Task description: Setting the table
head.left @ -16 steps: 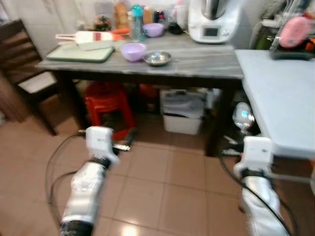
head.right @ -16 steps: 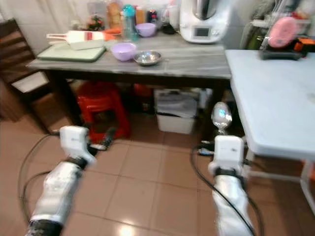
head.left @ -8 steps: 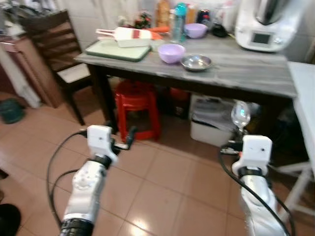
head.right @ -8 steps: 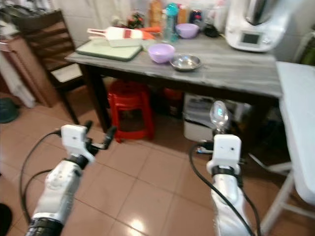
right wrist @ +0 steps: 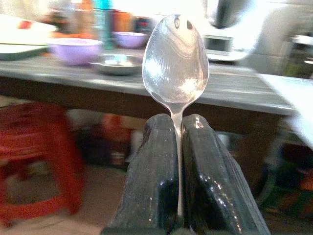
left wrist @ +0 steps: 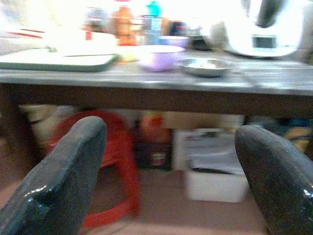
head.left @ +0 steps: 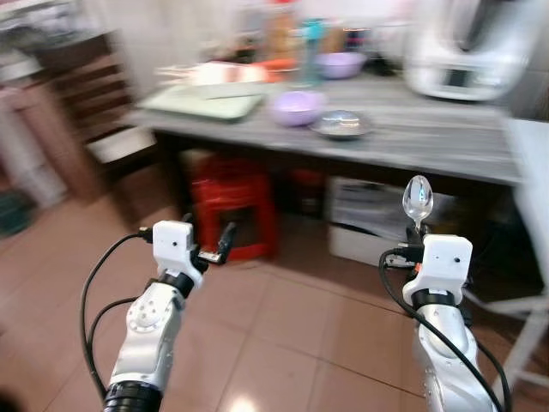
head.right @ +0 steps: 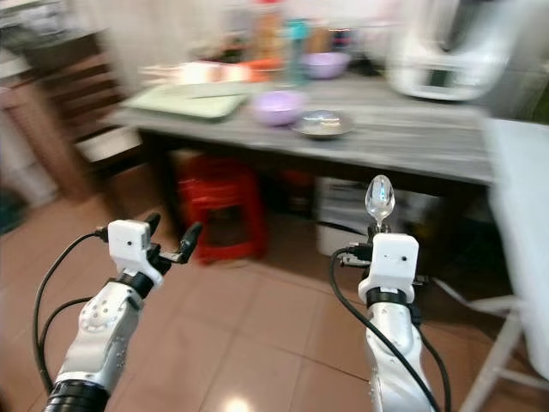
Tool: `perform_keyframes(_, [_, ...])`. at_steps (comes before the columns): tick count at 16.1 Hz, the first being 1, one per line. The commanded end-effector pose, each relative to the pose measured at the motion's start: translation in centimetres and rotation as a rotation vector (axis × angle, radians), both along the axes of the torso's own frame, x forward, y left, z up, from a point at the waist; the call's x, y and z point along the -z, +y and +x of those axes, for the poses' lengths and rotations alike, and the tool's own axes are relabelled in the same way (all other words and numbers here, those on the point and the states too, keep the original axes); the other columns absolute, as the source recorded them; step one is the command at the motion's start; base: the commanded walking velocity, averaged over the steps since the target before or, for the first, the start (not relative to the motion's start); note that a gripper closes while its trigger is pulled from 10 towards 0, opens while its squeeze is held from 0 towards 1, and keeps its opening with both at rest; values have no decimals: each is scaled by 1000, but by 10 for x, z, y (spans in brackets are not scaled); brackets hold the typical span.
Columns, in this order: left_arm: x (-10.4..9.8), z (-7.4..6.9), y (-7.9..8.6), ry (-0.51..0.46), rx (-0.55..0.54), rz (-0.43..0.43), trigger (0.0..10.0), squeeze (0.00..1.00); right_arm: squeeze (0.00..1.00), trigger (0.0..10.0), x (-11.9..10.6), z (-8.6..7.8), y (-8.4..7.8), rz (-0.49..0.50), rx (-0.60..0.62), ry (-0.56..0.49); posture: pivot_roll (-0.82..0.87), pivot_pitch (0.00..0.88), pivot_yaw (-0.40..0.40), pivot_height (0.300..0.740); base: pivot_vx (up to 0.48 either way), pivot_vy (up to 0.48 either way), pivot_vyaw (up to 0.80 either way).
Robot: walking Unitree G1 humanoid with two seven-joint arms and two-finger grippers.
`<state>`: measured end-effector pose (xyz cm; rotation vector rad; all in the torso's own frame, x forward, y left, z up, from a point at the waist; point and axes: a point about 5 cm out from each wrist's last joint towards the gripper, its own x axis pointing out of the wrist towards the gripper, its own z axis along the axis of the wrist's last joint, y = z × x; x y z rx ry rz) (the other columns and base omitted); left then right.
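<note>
One spoon (right wrist: pixel 175 61) is held upright by its handle in the right claw (right wrist: pixel 179 147), raised above the tiled floor (head.left: pixel 283 343) before the grey surface (head.left: pixel 429 142). Empty, the left claw (left wrist: pixel 168 171) is spread wide.

Bright daylight, background heavily motion-blurred.

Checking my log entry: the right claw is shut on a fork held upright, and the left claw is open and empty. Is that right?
Not quite. The right claw is shut on a spoon, not a fork; the right wrist view shows its rounded bowl standing upright above the fingers. The left claw is indeed open and empty.
</note>
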<state>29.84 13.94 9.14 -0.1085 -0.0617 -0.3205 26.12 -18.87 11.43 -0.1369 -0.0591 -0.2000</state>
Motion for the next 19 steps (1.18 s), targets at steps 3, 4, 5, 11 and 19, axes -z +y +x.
perform_keyframes(3, [-4,2,-4,-17,21,12,10000,0,0,10000,-5,2,-2,8,3,-19,-55,0,31,740,324,0,-713])
perform_keyframes(4, [-3,2,-4,-16,21,10,10000,0,0,10000,-5,2,-1,10,0,-21,-56,0,29,740,326,0,0])
perform_keyframes(5, [-3,2,-5,-16,21,8,10000,0,0,10000,-5,2,-1,8,-2,-19,-57,0,29,740,326,0,0])
perform_keyframes(11, [-3,2,-5,-21,15,6,10000,0,0,10000,-5,2,0,-4,-14,-19,-56,0,26,740,325,0,0])
perform_keyframes(19, [-2,0,1,-24,-7,22,10000,0,0,10000,-5,0,2,-16,-33,-18,-54,0,27,740,324,0,55])
